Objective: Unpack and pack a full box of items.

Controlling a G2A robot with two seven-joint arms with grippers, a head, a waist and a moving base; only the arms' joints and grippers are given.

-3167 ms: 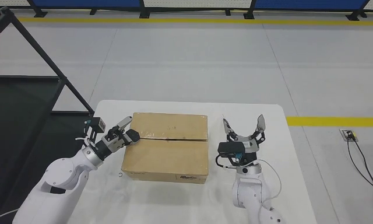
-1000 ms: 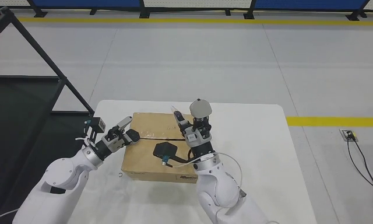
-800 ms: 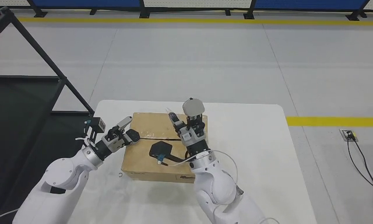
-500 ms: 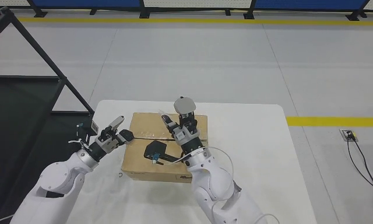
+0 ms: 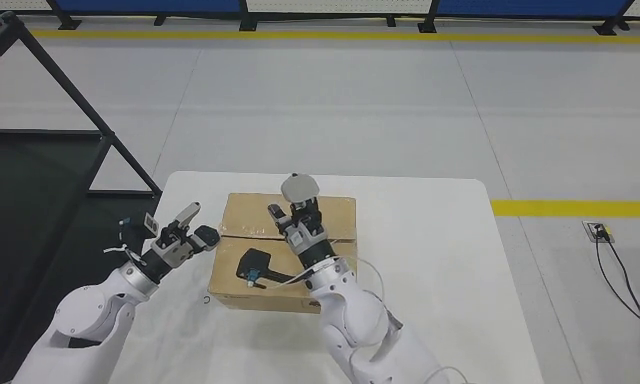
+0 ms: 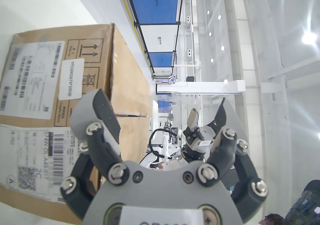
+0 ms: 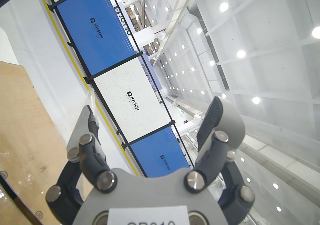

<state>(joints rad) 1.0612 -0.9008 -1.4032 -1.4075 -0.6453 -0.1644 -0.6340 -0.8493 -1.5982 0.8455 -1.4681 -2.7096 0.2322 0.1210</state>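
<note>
The cardboard box lies on the white desk, a little to the left of the desk's middle, with its long side across. Its two top flaps are shut and meet in one seam along the length, so what is inside is hidden. White labels with barcodes are stuck on its left short end. The left gripper is just beside this end, near the seam. Its jaws are spread wide and hold nothing, and I cannot tell if one of them touches the cardboard. The right gripper is over the top of the box, near the middle, pointing to the far side. Its jaws are also spread apart and hold nothing.
</note>
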